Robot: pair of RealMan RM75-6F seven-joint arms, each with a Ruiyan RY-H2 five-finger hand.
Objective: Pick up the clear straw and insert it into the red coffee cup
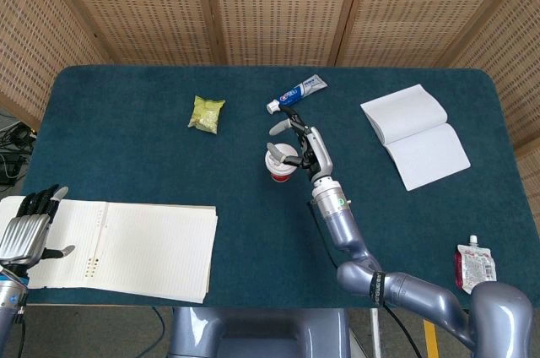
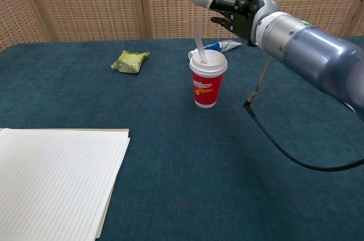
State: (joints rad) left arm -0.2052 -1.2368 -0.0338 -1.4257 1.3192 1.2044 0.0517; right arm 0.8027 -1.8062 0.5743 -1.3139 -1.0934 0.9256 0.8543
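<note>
From the head view, the red coffee cup (image 1: pixel 282 170) stands mid-table on the dark blue cloth (image 1: pixel 126 147). The right hand (image 1: pixel 297 140) hangs just beside and above it, fingers apart, holding nothing. The left hand (image 1: pixel 27 230) rests over the lined notepad (image 1: pixel 135 248) at the near left edge, fingers loosely spread and empty. A toothpaste tube (image 1: pixel 297 93) lies behind the cup.

From the chest view, the clear straw (image 2: pixel 199 45) stands tilted in the lid of the red coffee cup (image 2: pixel 207 82). The right hand (image 2: pixel 234 5) is above it, apart from the straw, fingers open. A green snack packet (image 2: pixel 129 61) lies to the left.
</note>
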